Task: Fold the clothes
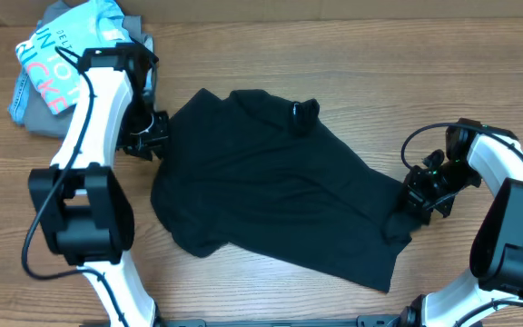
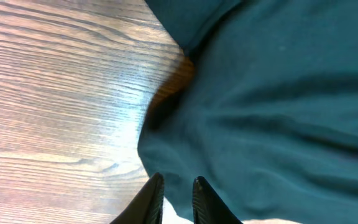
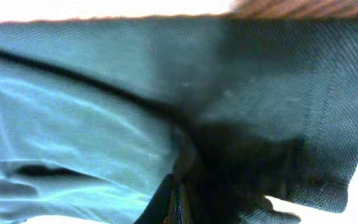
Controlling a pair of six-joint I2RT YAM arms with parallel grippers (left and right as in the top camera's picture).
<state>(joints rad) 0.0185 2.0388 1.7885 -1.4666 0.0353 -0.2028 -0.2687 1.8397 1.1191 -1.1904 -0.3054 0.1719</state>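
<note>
Shirt (image 1: 271, 182) lies mid-table (image 1: 352, 54), spread but rumpled and skewed, no fold made; task judged barely begun. Right gripper (image 1: 413, 207), nearer, is clamped tight on the shirt's right edge, cloth bunched at its tips. Left gripper (image 1: 157, 136), farther, sits at the shirt's left edge, jaws a crack apart, no cloth plainly pinched. Outstanding: flatten, then fold sleeves and body. Far left: blue shirt (image 1: 57, 54) over grey garment (image 1: 33, 120), not part of the work

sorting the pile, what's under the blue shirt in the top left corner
A grey garment lies under the blue shirt, showing along its lower edge. The left arm covers the right part, and anything deeper is hidden.
</note>
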